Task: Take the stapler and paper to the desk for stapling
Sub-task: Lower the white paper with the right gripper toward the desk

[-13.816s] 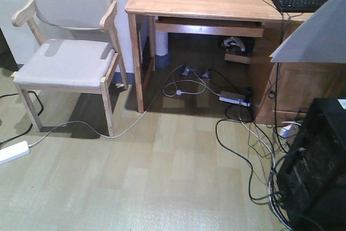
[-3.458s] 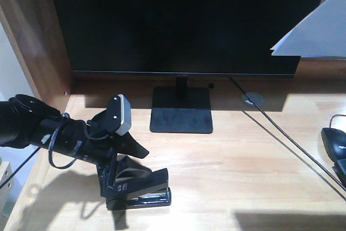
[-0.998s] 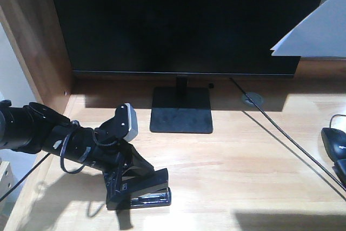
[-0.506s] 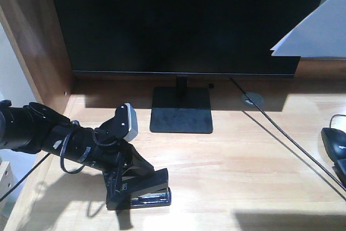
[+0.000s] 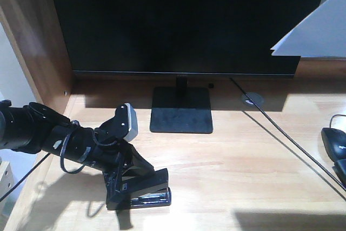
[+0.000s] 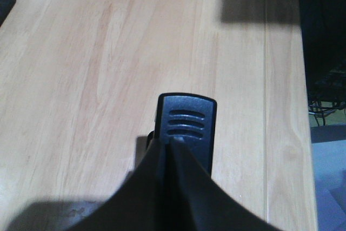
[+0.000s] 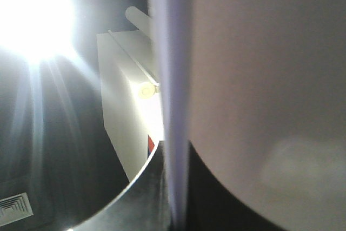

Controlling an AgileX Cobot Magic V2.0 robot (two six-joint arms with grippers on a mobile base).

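Observation:
The black stapler (image 5: 145, 189) is at the front left of the light-wood desk (image 5: 243, 171), touching it or just above it. My left gripper (image 5: 120, 179) is shut on the stapler's rear part. In the left wrist view the closed jaws (image 6: 172, 143) pinch the stapler, and its ribbed dark end (image 6: 187, 121) sticks out past them over the desk (image 6: 97, 68). A white paper (image 5: 319, 25) sheet hangs in the air at the upper right. In the right wrist view my right gripper (image 7: 175, 187) is shut on the paper's edge (image 7: 174, 79).
A black monitor (image 5: 178, 20) on a square stand (image 5: 181, 109) fills the back of the desk. A thin cable (image 5: 281, 133) runs diagonally from a grommet (image 5: 252, 99). A black keyboard's end lies at the right edge. A dark brown side panel (image 5: 38, 41) stands on the left.
Nothing has moved in the last second. Compared with 3.5 s ago, my left arm is in the same place, still holding the stapler.

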